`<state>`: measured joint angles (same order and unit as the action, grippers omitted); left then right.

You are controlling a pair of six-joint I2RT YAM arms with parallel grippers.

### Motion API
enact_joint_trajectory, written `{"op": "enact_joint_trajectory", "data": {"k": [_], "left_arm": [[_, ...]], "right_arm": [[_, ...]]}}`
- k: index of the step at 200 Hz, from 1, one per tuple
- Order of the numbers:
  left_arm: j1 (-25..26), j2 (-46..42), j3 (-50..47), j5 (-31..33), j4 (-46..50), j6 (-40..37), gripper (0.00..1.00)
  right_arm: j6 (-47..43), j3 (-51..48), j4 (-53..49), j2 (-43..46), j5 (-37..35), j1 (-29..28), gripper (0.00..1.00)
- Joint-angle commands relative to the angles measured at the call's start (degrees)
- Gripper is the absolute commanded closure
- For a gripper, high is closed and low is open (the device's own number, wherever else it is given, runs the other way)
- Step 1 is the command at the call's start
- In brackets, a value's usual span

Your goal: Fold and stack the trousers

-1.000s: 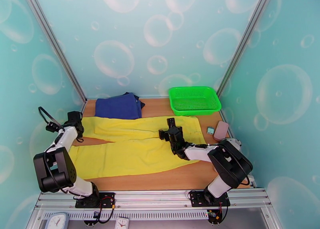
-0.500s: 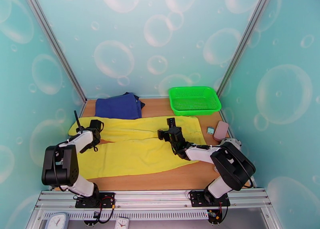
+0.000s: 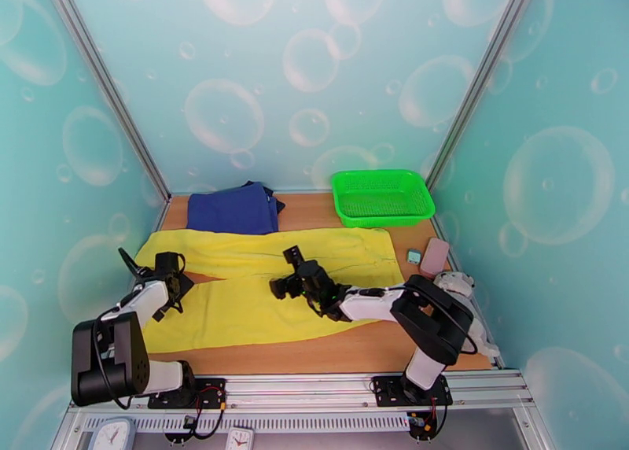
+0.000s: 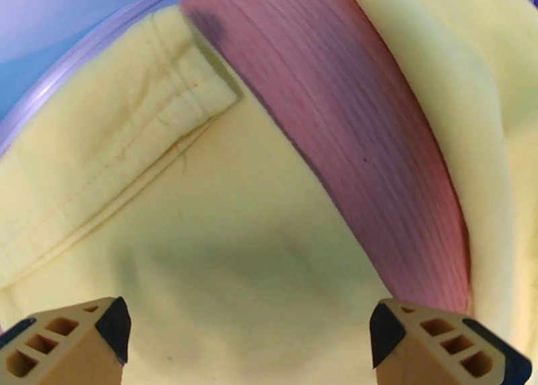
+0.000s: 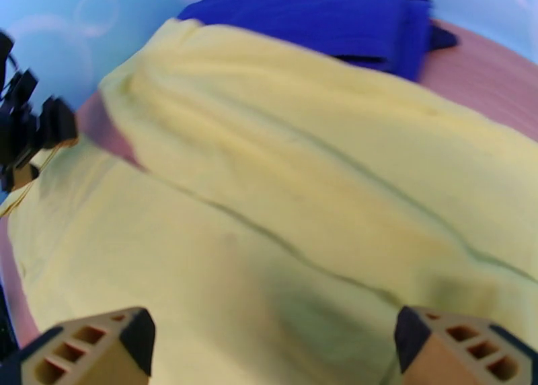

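Note:
The yellow trousers (image 3: 259, 282) lie spread flat across the wooden table, legs pointing left, with a wedge of bare wood between the leg ends. My left gripper (image 3: 169, 274) hovers over the near leg's hem at the left edge, open, nothing between its tan fingertips (image 4: 81, 342). In the left wrist view the trousers (image 4: 222, 258) lie just below, the hem seam at upper left. My right gripper (image 3: 287, 280) is open over the middle of the trousers. The right wrist view looks along both yellow legs (image 5: 282, 198) toward the left gripper (image 5: 27, 137).
A folded navy blue garment (image 3: 233, 208) lies at the back left, touching the trousers' far edge. A green basket (image 3: 381, 196) stands at the back right. A small teal object (image 3: 413, 256) and a pink one (image 3: 435, 256) lie at the right edge. Bare wood (image 3: 314, 353) runs along the front.
The left gripper swung in over the near leg's hem, then drew slightly left and opened wide. The right gripper slid left over the trousers' middle. The far leg's end now lies spread further left.

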<state>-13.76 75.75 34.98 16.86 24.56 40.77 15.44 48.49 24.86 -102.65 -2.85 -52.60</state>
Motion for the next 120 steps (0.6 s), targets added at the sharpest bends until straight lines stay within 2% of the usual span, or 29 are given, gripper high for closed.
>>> {"op": "enact_joint_trajectory", "data": {"k": [1,45,87,120], "left_arm": [[-3.00,-3.80,-2.22,-4.69,-3.77,2.61,0.01],[-6.76,-2.58,-2.58,-2.06,-3.05,5.48,0.01],[-8.42,2.03,-1.65,-0.49,-4.31,6.16,0.01],[-10.04,4.17,-0.84,3.08,-3.58,7.54,0.01]], "right_arm": [[0.98,3.97,-5.22,-4.80,1.22,-1.63,0.01],[5.70,8.08,-9.87,-11.49,0.99,0.71,0.02],[9.80,7.82,-12.89,-12.92,1.27,4.99,0.03],[10.87,7.58,-13.61,-13.18,1.26,6.42,0.03]]}}
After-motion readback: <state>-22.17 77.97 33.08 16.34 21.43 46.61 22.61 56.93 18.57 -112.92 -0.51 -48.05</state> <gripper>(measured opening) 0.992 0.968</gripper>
